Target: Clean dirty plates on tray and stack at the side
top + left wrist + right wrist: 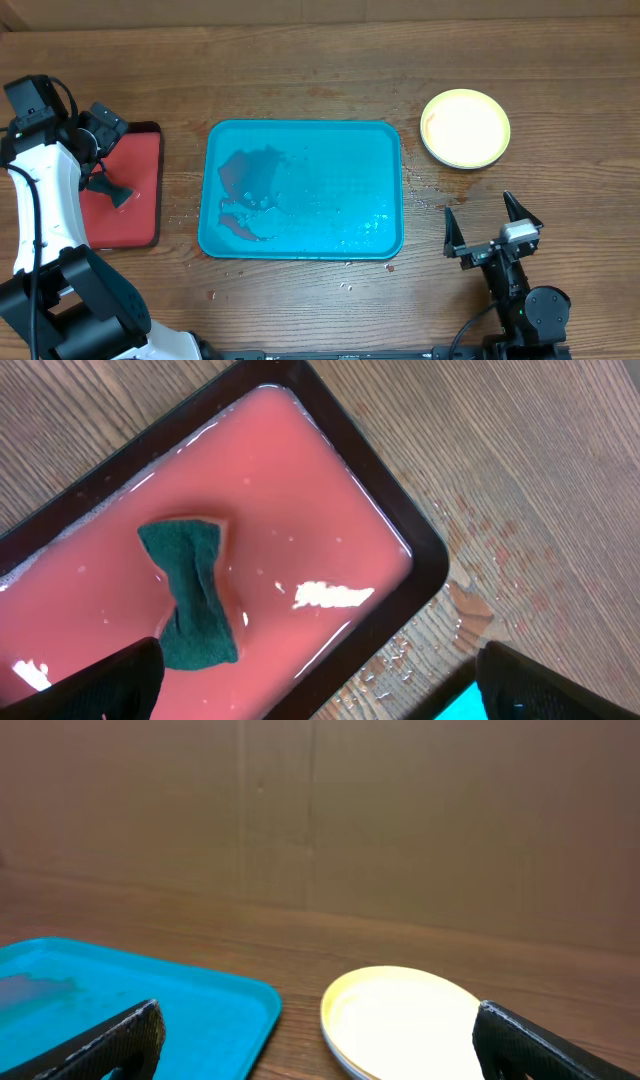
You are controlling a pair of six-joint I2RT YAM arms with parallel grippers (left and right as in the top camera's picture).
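There is one big blue tray in the middle of the table. No plate is on it. It has red smears on its left part and shiny wet drops.

The plates sit on the table at 2 o'clock from the blue tray, a little apart from it. From above I see just one round pile. The top plate is pale with a yellow-green rim. I cannot tell how many lie under it.

There is one red tray at 9 o'clock from the blue one. It is full of pink water. One dark green sponge lies in it – just one, shaped like a bow.

There are two hands. The left hand hangs over the red tray with its fingers spread wide, holding nothing. The sponge lies close to one finger.

The right hand is at 6 o'clock from the plates, near them but not touching. It is spread wide too – nothing in it.

Small wet spots lie on the table by the red tray's corner.
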